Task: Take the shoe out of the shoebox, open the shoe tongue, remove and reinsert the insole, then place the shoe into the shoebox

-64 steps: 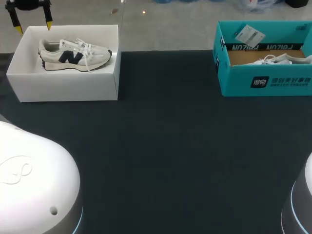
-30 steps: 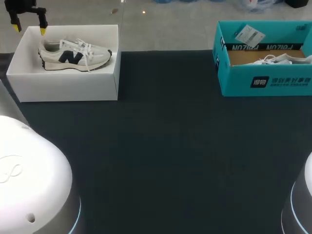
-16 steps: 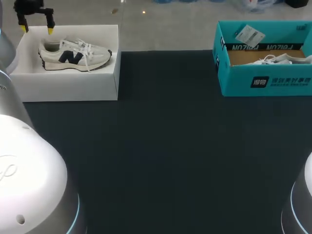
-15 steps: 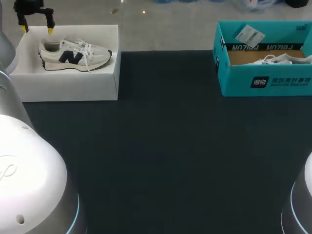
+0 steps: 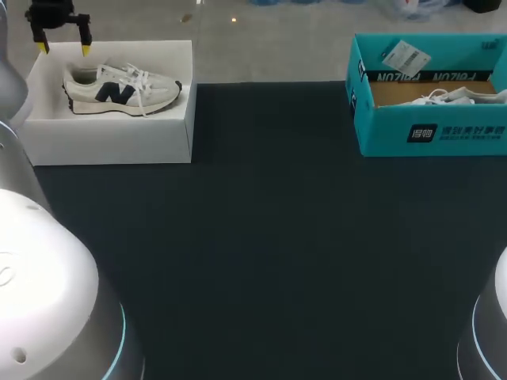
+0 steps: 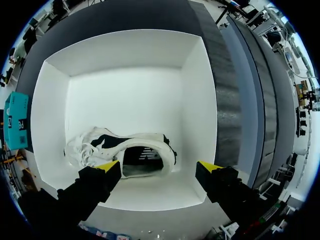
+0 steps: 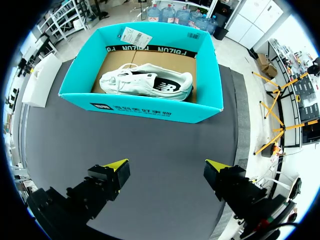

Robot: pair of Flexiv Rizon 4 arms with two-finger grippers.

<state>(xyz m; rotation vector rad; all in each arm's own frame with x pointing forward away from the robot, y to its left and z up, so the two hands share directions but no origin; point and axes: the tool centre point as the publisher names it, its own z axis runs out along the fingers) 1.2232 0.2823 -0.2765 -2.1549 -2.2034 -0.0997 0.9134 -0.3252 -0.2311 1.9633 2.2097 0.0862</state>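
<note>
The left gripper [image 5: 63, 47] is hanging over the heel end of the sneaker [image 5: 123, 87], which is sitting sole-down inside the white shoebox [image 5: 111, 142], and its fingers are standing wide apart with nothing between them. A good grasp is probably calling for a straight descent onto the heel collar, keeping both tips clear of the box walls, while the right gripper [image 7: 167, 166], equally wide and empty, is hanging short of the teal box [image 7: 150, 107]
</note>
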